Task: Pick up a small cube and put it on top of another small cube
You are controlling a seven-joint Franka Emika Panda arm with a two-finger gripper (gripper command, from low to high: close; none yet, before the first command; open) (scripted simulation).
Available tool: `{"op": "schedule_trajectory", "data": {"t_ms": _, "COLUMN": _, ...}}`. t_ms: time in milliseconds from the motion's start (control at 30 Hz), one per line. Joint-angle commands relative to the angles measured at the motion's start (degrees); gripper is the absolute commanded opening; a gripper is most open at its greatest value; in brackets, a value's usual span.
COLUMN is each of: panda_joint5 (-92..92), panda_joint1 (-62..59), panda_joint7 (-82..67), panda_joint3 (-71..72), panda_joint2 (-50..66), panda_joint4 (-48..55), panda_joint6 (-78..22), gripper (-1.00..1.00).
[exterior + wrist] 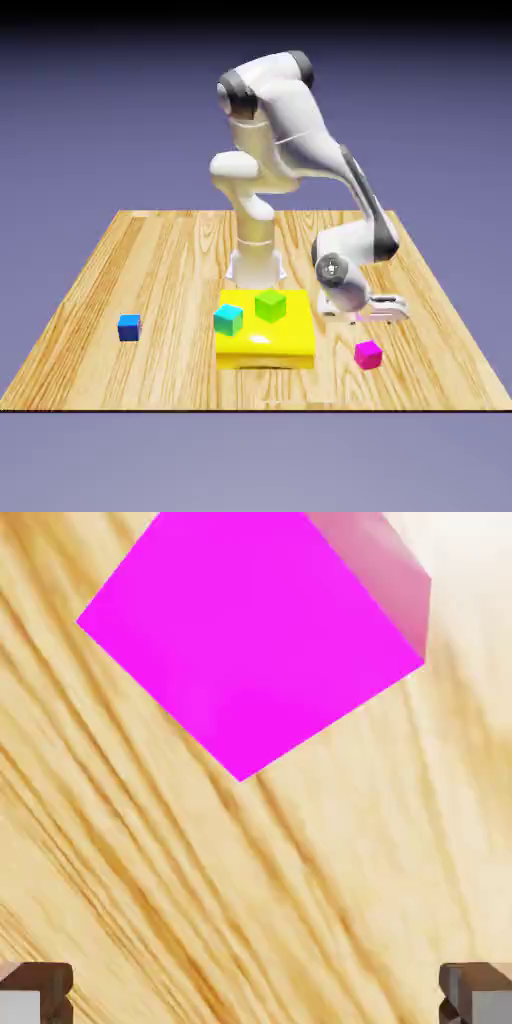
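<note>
In the exterior view we see the magenta-pink cube (368, 354) lying on the wooden bench (150, 260) near its front edge, toward the exterior view's right corner, just beside the yellow block (266, 342); the hand (372, 322) hangs close above it, not touching. On the yellow block sit a teal cube (228, 319) and a green cube (270, 305), near each other; a blue cube (129, 327) lies well apart, toward the bench's left edge in this view. We can read no writing or labels on any of these things.

In the hand view the magenta-pink cube (250, 632) fills the upper part, resting on the wood grain; the two fingertips (35, 992) stand wide apart at the bottom corners, with nothing between them.
</note>
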Motion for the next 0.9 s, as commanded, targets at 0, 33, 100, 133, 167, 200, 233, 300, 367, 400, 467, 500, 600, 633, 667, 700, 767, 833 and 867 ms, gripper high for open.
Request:
{"op": "schedule_trajectory", "data": {"t_ms": 0, "panda_joint5": 0.75, "panda_joint1": -1.34, "panda_joint7": 2.49, "panda_joint3": 0.96, "panda_joint2": 0.87, "panda_joint4": 0.31, "panda_joint6": 0.27, "gripper": 0.0}}
{"op": "schedule_trajectory", "data": {"t_ms": 33, "panda_joint5": 1.0, "panda_joint1": -2.67, "panda_joint7": 4.99, "panda_joint3": 1.47, "panda_joint2": 0.97, "panda_joint4": 0.32, "panda_joint6": 1.12, "gripper": 0.0}}
{"op": "schedule_trajectory", "data": {"t_ms": 100, "panda_joint5": 1.52, "panda_joint1": -5.32, "panda_joint7": 9.97, "panda_joint3": 2.5, "panda_joint2": 1.18, "panda_joint4": 0.35, "panda_joint6": 2.81, "gripper": 0.0}}
{"op": "schedule_trajectory", "data": {"t_ms": 133, "panda_joint5": 1.78, "panda_joint1": -6.64, "panda_joint7": 12.46, "panda_joint3": 3.01, "panda_joint2": 1.29, "panda_joint4": 0.36, "panda_joint6": 3.66, "gripper": 0.0}}
{"op": "schedule_trajectory", "data": {"t_ms": 167, "panda_joint5": 2.04, "panda_joint1": -7.97, "panda_joint7": 14.95, "panda_joint3": 3.52, "panda_joint2": 1.39, "panda_joint4": 0.38, "panda_joint6": 4.5, "gripper": 0.0}}
{"op": "schedule_trajectory", "data": {"t_ms": 200, "panda_joint5": 2.29, "panda_joint1": -9.29, "panda_joint7": 17.45, "panda_joint3": 4.03, "panda_joint2": 1.5, "panda_joint4": 0.39, "panda_joint6": 5.35, "gripper": 0.0}}
{"op": "schedule_trajectory", "data": {"t_ms": 233, "panda_joint5": 2.55, "panda_joint1": -10.61, "panda_joint7": 19.94, "panda_joint3": 4.55, "panda_joint2": 1.6, "panda_joint4": 0.4, "panda_joint6": 6.19, "gripper": 0.0}}
{"op": "schedule_trajectory", "data": {"t_ms": 300, "panda_joint5": 2.74, "panda_joint1": -13.25, "panda_joint7": 24.92, "panda_joint3": 5.28, "panda_joint2": 1.31, "panda_joint4": 0.23, "panda_joint6": 8.27, "gripper": 0.0}}
{"op": "schedule_trajectory", "data": {"t_ms": 367, "panda_joint5": 2.64, "panda_joint1": -13.68, "panda_joint7": 25.74, "panda_joint3": 5.28, "panda_joint2": 1.05, "panda_joint4": 0.12, "panda_joint6": 8.76, "gripper": 0.0}}
{"op": "schedule_trajectory", "data": {"t_ms": 400, "panda_joint5": 3.94, "panda_joint1": -11.61, "panda_joint7": 24.89, "panda_joint3": 3.48, "panda_joint2": 1.14, "panda_joint4": 0.4, "panda_joint6": 8.41, "gripper": 0.0}}
{"op": "schedule_trajectory", "data": {"t_ms": 467, "panda_joint5": 6.55, "panda_joint1": -7.46, "panda_joint7": 23.21, "panda_joint3": -0.1, "panda_joint2": 1.33, "panda_joint4": 0.97, "panda_joint6": 7.71, "gripper": 0.0}}
{"op": "schedule_trajectory", "data": {"t_ms": 500, "panda_joint5": 7.85, "panda_joint1": -5.38, "panda_joint7": 22.37, "panda_joint3": -1.9, "panda_joint2": 1.42, "panda_joint4": 1.26, "panda_joint6": 7.36, "gripper": 0.0}}
{"op": "schedule_trajectory", "data": {"t_ms": 600, "panda_joint5": 11.77, "panda_joint1": 0.84, "panda_joint7": 19.84, "panda_joint3": -7.28, "panda_joint2": 1.7, "panda_joint4": 2.11, "panda_joint6": 6.31, "gripper": 0.0}}
{"op": "schedule_trajectory", "data": {"t_ms": 633, "panda_joint5": 13.07, "panda_joint1": 2.92, "panda_joint7": 19.0, "panda_joint3": -9.07, "panda_joint2": 1.8, "panda_joint4": 2.4, "panda_joint6": 5.96, "gripper": 0.0}}
{"op": "schedule_trajectory", "data": {"t_ms": 667, "panda_joint5": 14.38, "panda_joint1": 4.99, "panda_joint7": 18.15, "panda_joint3": -10.87, "panda_joint2": 1.89, "panda_joint4": 2.68, "panda_joint6": 5.61, "gripper": 0.0}}
{"op": "schedule_trajectory", "data": {"t_ms": 700, "panda_joint5": 15.68, "panda_joint1": 7.07, "panda_joint7": 17.31, "panda_joint3": -12.66, "panda_joint2": 1.98, "panda_joint4": 2.97, "panda_joint6": 5.26, "gripper": 0.0}}
{"op": "schedule_trajectory", "data": {"t_ms": 767, "panda_joint5": 18.29, "panda_joint1": 11.22, "panda_joint7": 15.63, "panda_joint3": -16.25, "panda_joint2": 2.17, "panda_joint4": 3.53, "panda_joint6": 4.56, "gripper": 0.0}}
{"op": "schedule_trajectory", "data": {"t_ms": 833, "panda_joint5": 20.9, "panda_joint1": 15.37, "panda_joint7": 13.94, "panda_joint3": -19.83, "panda_joint2": 2.36, "panda_joint4": 4.1, "panda_joint6": 3.87, "gripper": 0.0}}
{"op": "schedule_trajectory", "data": {"t_ms": 867, "panda_joint5": 22.2, "panda_joint1": 17.44, "panda_joint7": 13.1, "panda_joint3": -21.63, "panda_joint2": 2.45, "panda_joint4": 4.39, "panda_joint6": 3.52, "gripper": 0.0}}
